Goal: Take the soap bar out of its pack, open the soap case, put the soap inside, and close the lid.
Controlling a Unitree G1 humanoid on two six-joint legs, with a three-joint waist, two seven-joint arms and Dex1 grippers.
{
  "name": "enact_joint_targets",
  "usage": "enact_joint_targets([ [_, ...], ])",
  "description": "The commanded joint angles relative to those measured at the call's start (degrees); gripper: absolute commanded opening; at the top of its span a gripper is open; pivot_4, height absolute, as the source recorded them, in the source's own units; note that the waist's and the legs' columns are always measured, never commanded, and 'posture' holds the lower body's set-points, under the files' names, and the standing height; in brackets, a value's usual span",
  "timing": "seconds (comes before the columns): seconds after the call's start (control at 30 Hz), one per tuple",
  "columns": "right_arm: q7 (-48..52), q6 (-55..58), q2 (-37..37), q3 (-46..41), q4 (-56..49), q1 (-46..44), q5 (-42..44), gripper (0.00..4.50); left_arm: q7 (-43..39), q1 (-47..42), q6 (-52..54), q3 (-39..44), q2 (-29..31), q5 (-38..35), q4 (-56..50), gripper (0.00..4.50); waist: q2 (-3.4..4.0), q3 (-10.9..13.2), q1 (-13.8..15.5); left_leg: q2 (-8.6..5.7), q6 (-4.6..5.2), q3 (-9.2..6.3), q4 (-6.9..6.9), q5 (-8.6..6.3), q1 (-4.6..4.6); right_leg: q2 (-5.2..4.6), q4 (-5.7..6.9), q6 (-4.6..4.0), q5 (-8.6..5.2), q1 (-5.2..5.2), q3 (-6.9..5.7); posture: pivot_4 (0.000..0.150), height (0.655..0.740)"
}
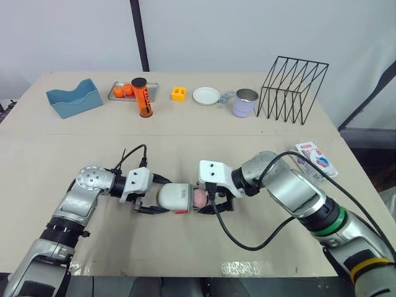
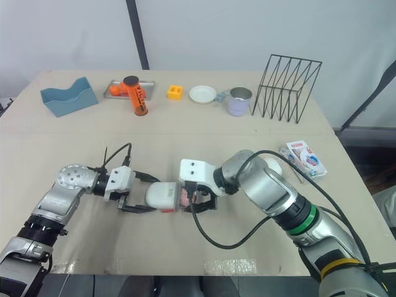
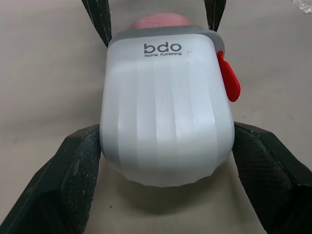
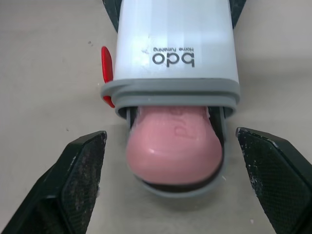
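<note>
The soap case [image 1: 174, 197] lies on its side on the front part of the table [image 1: 185, 145], between the two grippers. It is a white ribbed shell with a grey rim, it carries the print "bdo Home Furnishing", and it has a small red tab [image 3: 229, 80] on one side. At its open end a grey inner tray [image 4: 185, 187] comes out a little, and the pink soap bar [image 4: 174, 146] lies in this tray, about half inside the shell and half outside; some raised letters are on the soap, but I cannot read them fully. The left arm reaches in low from the left, and the left gripper [image 3: 165, 131] clamps the closed end of the case, with one black finger pressed on each side. The right arm bends in from the right, and the right gripper [image 4: 170, 136] points at the open end; its fingers [image 4: 83, 170] are spread wide, one on each side of the soap, and they touch neither the soap nor the case. There is one soap case, one soap bar and one soap pack [image 1: 316, 158], which lies well apart near the right edge of the table. Along the far side stand one blue holder [image 1: 74, 99], one orange bottle [image 1: 142, 98], one yellow block [image 1: 179, 93], one white plate [image 1: 206, 96], one metal mug [image 1: 245, 103] and one black wire rack [image 1: 292, 90].
</note>
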Motion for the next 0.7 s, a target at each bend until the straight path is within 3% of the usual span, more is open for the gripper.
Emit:
enact_joint_targets([
  [0.03,0.2,-0.7,-1.3,-2.7,-2.3,0.5,1.0,4.45,0.1,-1.0,-0.9,-0.1,0.3,0.4,0.3,3.55,0.00,0.0,0.0,0.00,0.00,0.00,0.00,0.00,0.00,0.00,0.00,0.00,0.00,0.00,0.00,0.150,0.7400],
  [0.47,1.5,-3.7,-7.9,-8.4,-0.4,3.8,3.0,4.45,0.3,-1.9,-1.5,-0.6,0.3,0.7,1.4,3.55,0.00,0.0,0.0,-0.01,0.00,0.00,0.00,0.00,0.01,0.00,0.00,0.00,0.00,0.02,0.00,0.150,0.7400],
  [0.6,1.4,-6.5,-8.8,-8.4,0.5,6.1,2.2,3.24,0.5,-2.1,-1.6,-0.8,0.1,0.7,1.6,3.55,0.00,0.0,0.0,-0.02,0.00,0.00,0.00,0.00,0.01,-0.01,-0.01,0.00,0.00,0.04,0.00,0.150,0.7400],
  [0.7,0.8,-8.3,-8.2,-8.6,1.0,7.1,2.0,1.92,0.6,-2.1,-1.6,-0.8,0.1,0.8,1.6,3.55,0.01,0.0,0.0,-0.02,0.00,0.00,0.00,0.01,0.03,-0.01,0.00,0.00,0.00,0.04,0.01,0.150,0.7400],
])
